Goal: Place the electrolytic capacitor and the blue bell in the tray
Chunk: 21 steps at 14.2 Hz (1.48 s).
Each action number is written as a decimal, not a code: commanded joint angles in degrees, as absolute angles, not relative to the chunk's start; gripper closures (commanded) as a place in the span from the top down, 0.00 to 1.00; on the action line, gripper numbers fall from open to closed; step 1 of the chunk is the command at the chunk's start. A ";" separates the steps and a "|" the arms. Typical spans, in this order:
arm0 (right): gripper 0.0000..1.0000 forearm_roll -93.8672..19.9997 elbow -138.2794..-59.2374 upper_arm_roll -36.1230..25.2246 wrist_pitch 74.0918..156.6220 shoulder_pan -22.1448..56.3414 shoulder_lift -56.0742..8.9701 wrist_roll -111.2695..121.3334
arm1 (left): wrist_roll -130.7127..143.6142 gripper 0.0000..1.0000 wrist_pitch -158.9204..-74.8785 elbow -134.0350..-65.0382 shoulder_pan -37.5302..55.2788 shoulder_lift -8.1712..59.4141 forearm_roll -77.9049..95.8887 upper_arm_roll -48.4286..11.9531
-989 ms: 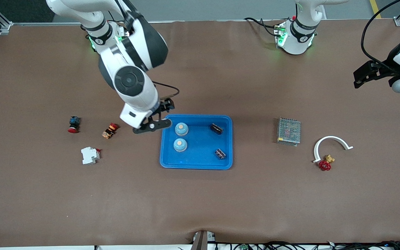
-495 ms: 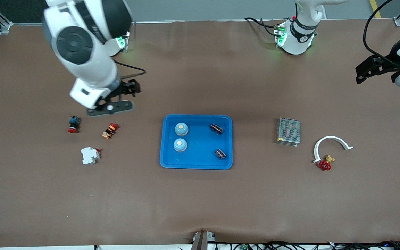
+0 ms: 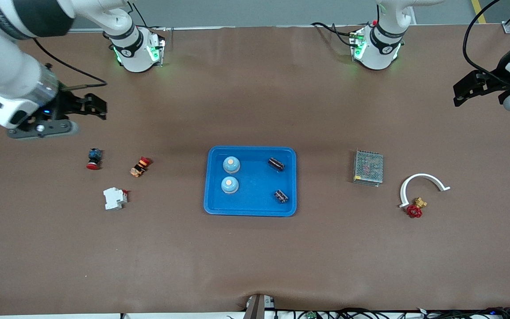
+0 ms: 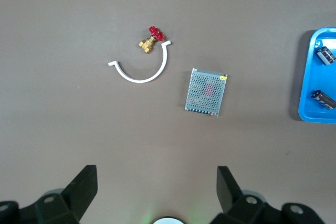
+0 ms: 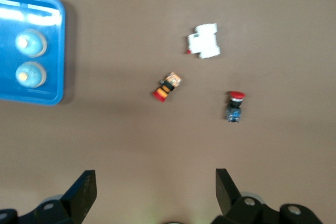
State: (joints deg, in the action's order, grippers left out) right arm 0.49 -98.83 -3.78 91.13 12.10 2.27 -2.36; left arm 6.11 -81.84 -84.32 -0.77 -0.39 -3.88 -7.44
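Observation:
The blue tray [image 3: 255, 184] lies mid-table. In it sit two blue bells [image 3: 231, 165] [image 3: 229, 184] and two dark electrolytic capacitors [image 3: 276, 164] [image 3: 280, 196]. My right gripper [image 3: 98, 107] hangs open and empty over bare table at the right arm's end, well clear of the tray. Its wrist view shows the right gripper [image 5: 153, 184], the tray's corner [image 5: 52, 51] and both bells [image 5: 30, 43] [image 5: 29, 74]. My left gripper [image 3: 457, 95] waits open and empty at the left arm's end. The left wrist view shows the left gripper [image 4: 156, 182], the tray's edge [image 4: 310, 72] and both capacitors [image 4: 326, 55] [image 4: 324, 99].
Toward the right arm's end lie a red-and-blue push button [image 3: 94, 159], an orange-and-red button [image 3: 140, 166] and a white breaker [image 3: 115, 198]. Toward the left arm's end are a grey mesh box [image 3: 368, 167], a white curved piece [image 3: 423, 182] and a red-handled brass valve [image 3: 415, 208].
My right arm has swung away from the tray's corner toward its own end of the table, gripper open and empty. The left gripper has barely shifted.

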 commanded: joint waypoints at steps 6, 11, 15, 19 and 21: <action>1.00 0.62 -104.70 -2.81 99.23 3.26 8.19 -2.28 | 5.98 1.00 -81.30 -85.08 -1.05 -1.67 -3.78 -7.38; 1.00 0.88 -95.55 -2.72 98.88 0.88 0.98 -1.76 | 5.98 1.00 -81.30 -85.17 -1.05 -1.58 -3.78 -7.38; 1.00 1.58 -89.83 -2.72 99.40 0.70 -3.69 1.81 | 5.98 1.00 -81.30 -85.17 -1.05 -1.49 -3.87 -7.47; 1.00 0.97 -90.08 -2.72 98.09 0.18 -2.47 0.65 | 5.71 1.00 -81.30 -85.17 -0.97 -1.41 -3.87 -7.47; 1.00 0.62 -90.70 -2.64 96.16 -0.61 -0.54 0.01 | 5.71 1.00 -81.30 -85.17 -0.97 -1.41 -3.87 -7.47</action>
